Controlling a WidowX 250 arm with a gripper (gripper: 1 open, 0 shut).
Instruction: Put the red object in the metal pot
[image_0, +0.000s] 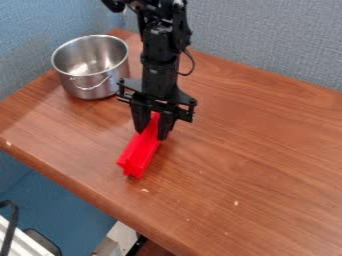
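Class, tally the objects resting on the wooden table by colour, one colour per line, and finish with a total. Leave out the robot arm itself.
Red: 1, the red bar
Silver: 1, the metal pot
Total: 2

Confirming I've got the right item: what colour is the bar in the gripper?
Bright red: the red object, clearest in the camera view.

On the table (254, 150), the metal pot (90, 65) sits behind-left of the red object (139, 152).
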